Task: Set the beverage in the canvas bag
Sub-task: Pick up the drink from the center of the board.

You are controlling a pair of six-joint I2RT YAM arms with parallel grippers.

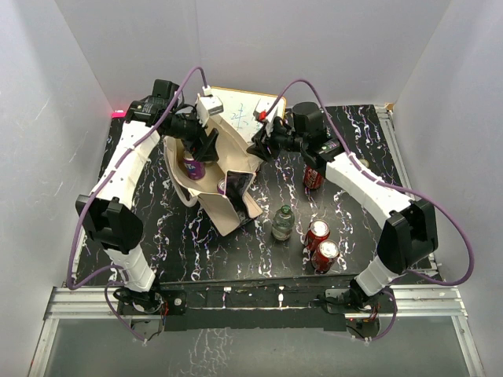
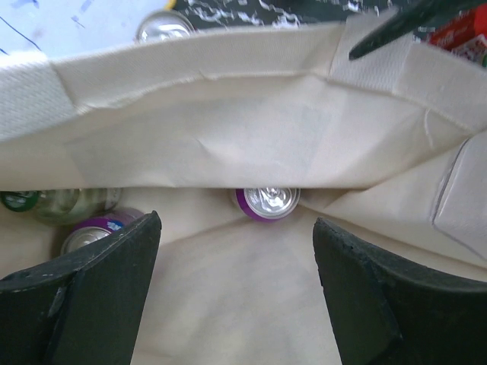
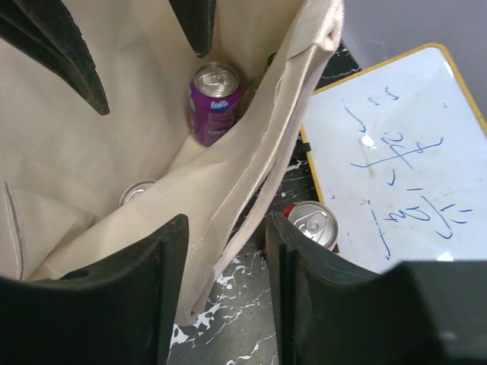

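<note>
The beige canvas bag (image 1: 228, 206) stands open at centre left. My left gripper (image 1: 206, 147) is over its mouth, open and empty (image 2: 236, 228), looking down into it. Inside are a purple can (image 2: 266, 202), a second purple can (image 2: 95, 232) and a green-capped bottle (image 2: 61, 204). My right gripper (image 1: 259, 149) is at the bag's right rim. Its fingers stand apart astride the rim cloth (image 3: 227, 228), with bare table showing between them. The right wrist view shows the purple can (image 3: 216, 103) inside the bag (image 3: 91, 152).
A green bottle (image 1: 283, 223) and two red cans (image 1: 317, 232) (image 1: 325, 254) stand front right of the bag. Another red can (image 1: 313, 177) stands under the right arm. A red can (image 3: 312, 224) stands beside the whiteboard (image 3: 396, 152) behind the bag.
</note>
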